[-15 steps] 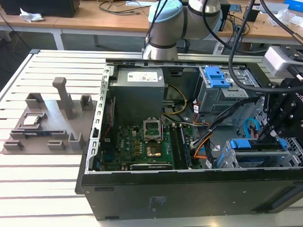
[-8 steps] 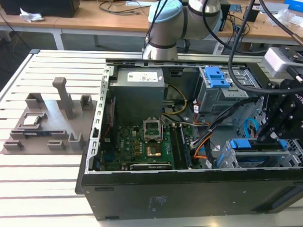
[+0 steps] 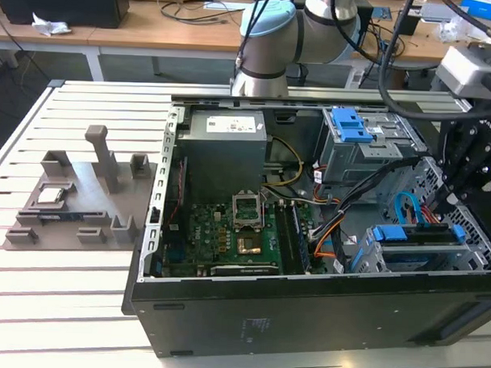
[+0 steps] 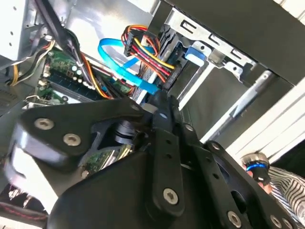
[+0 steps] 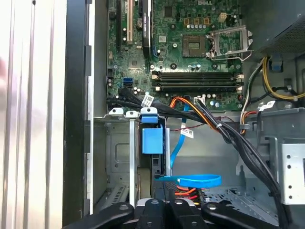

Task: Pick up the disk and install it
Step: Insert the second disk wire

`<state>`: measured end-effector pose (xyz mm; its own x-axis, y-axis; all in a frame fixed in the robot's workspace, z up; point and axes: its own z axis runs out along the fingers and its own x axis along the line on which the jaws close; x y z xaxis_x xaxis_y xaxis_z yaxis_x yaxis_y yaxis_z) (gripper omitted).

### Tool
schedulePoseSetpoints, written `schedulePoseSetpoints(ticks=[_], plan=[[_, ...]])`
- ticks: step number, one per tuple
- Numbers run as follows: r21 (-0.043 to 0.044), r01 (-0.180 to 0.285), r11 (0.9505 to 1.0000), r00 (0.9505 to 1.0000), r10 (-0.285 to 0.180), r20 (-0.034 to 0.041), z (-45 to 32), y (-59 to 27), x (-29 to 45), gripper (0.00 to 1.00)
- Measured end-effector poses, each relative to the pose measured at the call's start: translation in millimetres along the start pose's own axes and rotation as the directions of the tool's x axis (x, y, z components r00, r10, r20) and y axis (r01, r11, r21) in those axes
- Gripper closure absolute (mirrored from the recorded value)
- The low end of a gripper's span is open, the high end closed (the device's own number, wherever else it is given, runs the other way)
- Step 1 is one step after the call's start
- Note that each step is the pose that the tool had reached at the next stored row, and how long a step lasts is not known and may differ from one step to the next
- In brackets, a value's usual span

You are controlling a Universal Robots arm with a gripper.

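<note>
at the exterior view's right, inside the open computer case [image 3: 305,315], the disk [image 3: 417,235] sits in its metal cage, blue frame showing. the black claw [image 3: 470,163] hangs just above it; whether it is open or closed i cannot tell. beyond lies the green board [image 5: 190,52].

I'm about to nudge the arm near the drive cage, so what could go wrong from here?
1. The blue data cable loops between the claw and the disk in its cage, so the claw could snag it.
2. The black cable bundle and the coloured power wires run close beside the cage. A sideways move might pull or pinch them.
</note>
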<state>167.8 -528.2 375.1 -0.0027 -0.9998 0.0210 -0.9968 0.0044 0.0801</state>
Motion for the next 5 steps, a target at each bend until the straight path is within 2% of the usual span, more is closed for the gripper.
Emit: schedulePoseSetpoints(ticks=[1, 5], plan=[[0.0001, 0.000, 1.0000, 1.0000, 0.000, -0.0008, -10.4, 0.9, -2.1, 0.89], [0.0001, 0.000, 1.0000, 1.0000, 0.000, -0.0007, -11.1, 0.9, -2.2, 0.89]])
